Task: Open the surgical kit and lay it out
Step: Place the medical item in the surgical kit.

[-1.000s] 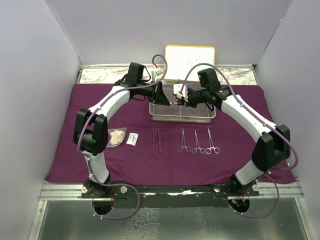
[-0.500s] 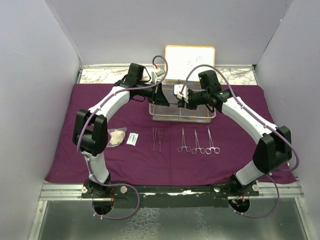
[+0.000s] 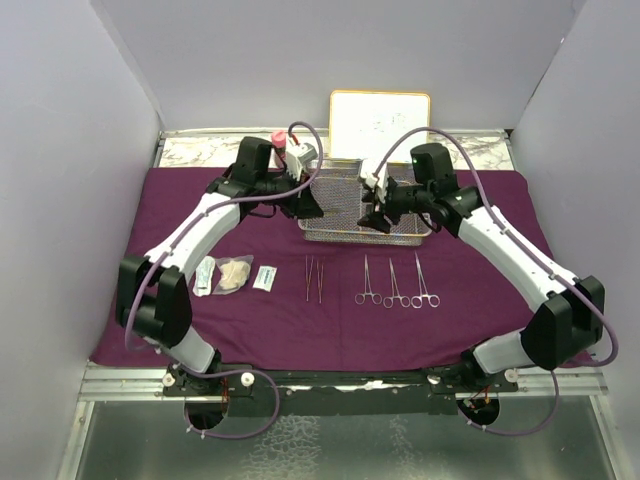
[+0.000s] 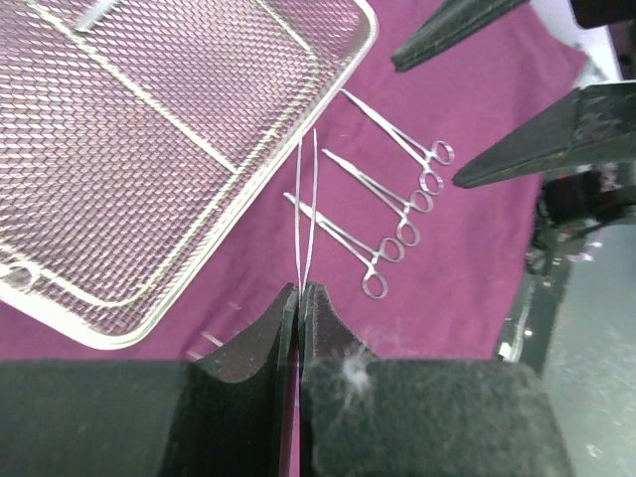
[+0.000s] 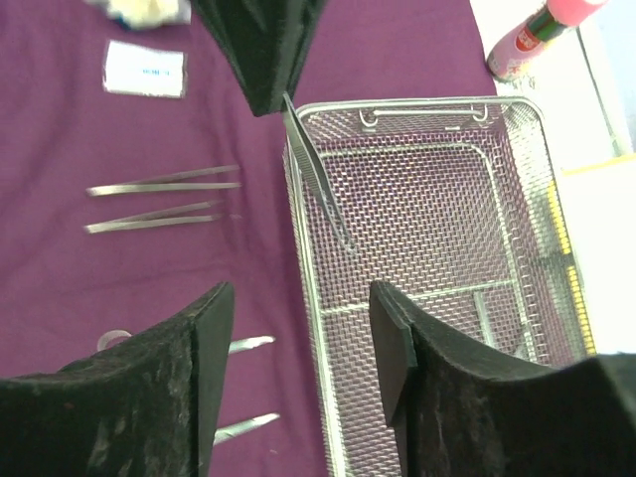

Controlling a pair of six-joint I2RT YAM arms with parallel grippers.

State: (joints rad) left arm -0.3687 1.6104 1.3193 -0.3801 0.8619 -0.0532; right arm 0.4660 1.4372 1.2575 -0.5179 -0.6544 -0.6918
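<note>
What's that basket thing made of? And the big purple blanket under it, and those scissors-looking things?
The basket looks like metal wire: it is silvery, shiny and woven into an open mesh. The purple sheet seems to be cloth: it is matt, with no shine and a wavy edge. The scissor-like clamps look like polished steel: they are thin and glinting.

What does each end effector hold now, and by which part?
Left end effector pinches tweezers by one end; right end effector, open, holds nothing.
</note>
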